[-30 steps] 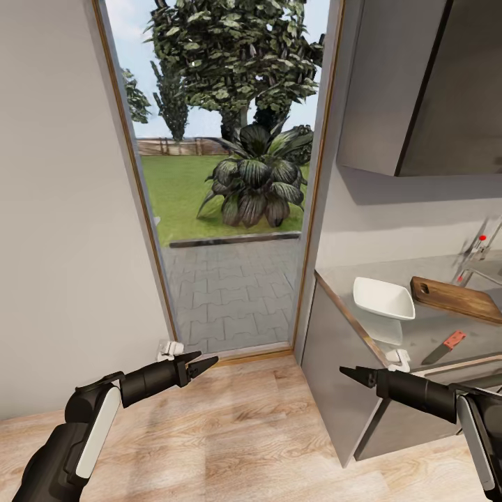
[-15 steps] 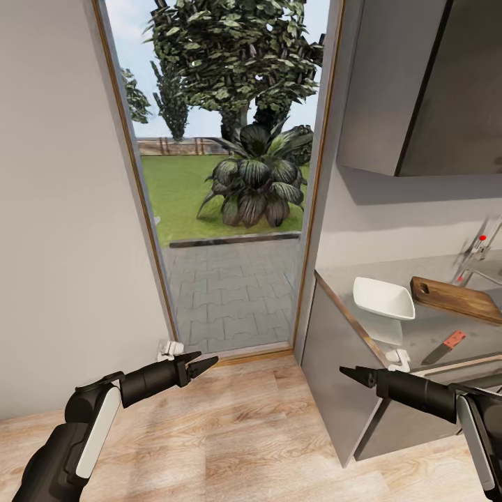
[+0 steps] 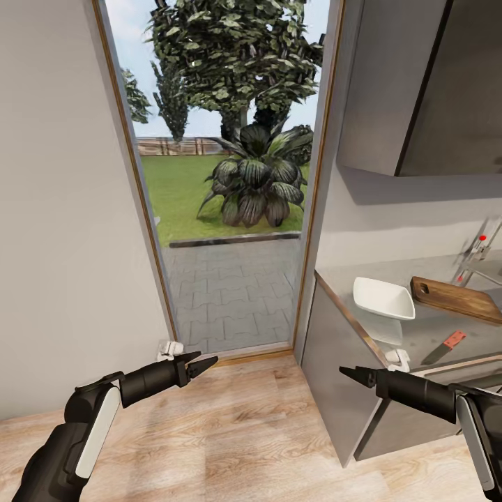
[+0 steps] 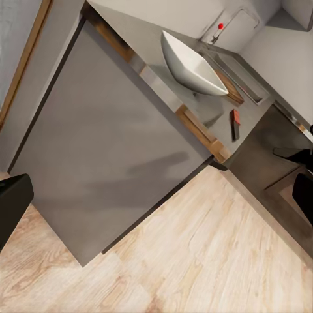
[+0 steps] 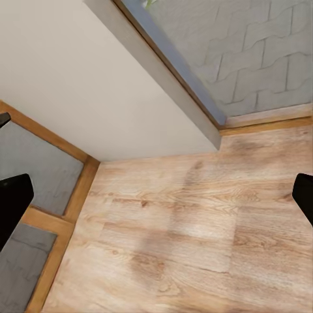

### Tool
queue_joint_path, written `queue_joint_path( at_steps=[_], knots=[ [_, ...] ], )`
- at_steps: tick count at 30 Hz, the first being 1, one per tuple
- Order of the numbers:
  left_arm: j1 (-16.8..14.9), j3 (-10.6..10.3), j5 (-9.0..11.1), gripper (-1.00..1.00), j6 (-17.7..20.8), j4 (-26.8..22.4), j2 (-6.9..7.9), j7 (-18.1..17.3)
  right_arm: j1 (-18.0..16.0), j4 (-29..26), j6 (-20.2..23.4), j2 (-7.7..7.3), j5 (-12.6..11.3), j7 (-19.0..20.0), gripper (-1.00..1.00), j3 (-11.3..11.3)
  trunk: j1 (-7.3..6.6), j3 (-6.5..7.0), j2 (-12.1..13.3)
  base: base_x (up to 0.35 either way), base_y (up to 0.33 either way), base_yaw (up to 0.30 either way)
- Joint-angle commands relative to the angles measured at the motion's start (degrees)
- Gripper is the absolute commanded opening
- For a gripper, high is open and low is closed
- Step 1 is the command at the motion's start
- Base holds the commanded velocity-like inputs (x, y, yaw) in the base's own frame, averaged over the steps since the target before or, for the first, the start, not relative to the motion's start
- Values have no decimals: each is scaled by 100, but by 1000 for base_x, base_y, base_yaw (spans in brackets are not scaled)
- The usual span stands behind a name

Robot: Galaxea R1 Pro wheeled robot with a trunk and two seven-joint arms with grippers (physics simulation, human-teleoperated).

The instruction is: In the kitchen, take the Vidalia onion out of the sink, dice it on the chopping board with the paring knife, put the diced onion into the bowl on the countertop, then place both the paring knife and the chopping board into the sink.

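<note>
1. At about four o'clock in the head view, the countertop (image 3: 446, 335) runs along the wall, a grey metal worktop over grey cabinets.
2. On it, near the end closest to the doorway, sits the bowl (image 3: 383, 298), white and squarish.
3. At three o'clock from the bowl, just beside it, lies the chopping board (image 3: 457, 298), brown wood, set at a slant.
4. At five o'clock from the bowl, near the counter's front edge and apart from the board, lies the paring knife (image 3: 444, 347), its red-orange handle at the far end and its dark blade pointing toward the counter's front edge.
5. At the head view's far three o'clock edge, the sink (image 3: 486, 274) shows as a strip of basin with a chrome faucet and a red knob; its inside is out of sight, so I cannot tell where the onion lies.
6. At seven o'clock, the left gripper (image 3: 208, 362) hangs over the wooden floor (image 3: 244, 432), its fingers spread wide open, holding nothing.
7. At five o'clock, the right gripper (image 3: 346, 372) hangs in front of the cabinet side, its fingers likewise spread wide open and empty.
8. At twelve o'clock, an open doorway (image 3: 223, 174) shows grey paving, lawn and a dark leafy plant.
9. From the left wrist view, the bowl (image 4: 190, 67), the knife (image 4: 235, 122) and the sink (image 4: 242, 77) line up along the counter.
</note>
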Motion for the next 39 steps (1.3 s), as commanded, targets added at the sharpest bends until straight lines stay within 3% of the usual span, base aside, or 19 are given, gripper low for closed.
queue_joint_path(
  at_steps=[1, 39],
  knots=[
    [-5, 4, 20, 100, 34, -1, 0, -8, -4, -1, 45, -1, -30, -2, 100, -3, 3, -11, -11, 0, 0, 0],
    [-5, 4, 20, 100, 34, 7, 1, -11, -4, -2, 43, 38, -30, -8, 100, 7, 3, -11, -11, 0, 0, 0]
  ],
)
